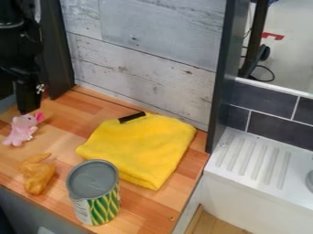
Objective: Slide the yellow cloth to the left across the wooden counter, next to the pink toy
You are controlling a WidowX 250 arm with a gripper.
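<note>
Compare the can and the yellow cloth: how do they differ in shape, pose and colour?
The can is a round cylinder; the cloth is folded into a flat, rough four-sided shape.
The can stands upright, while the cloth lies low and spread.
The can has a grey top and a patterned side; the cloth is plain yellow.
Both rest on the wooden counter.

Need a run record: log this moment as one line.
gripper: near pink toy | yellow cloth: folded, beside can | black object: cloth edge | orange toy: beside can

No readable text, no legible labels, numbers or signs
</note>
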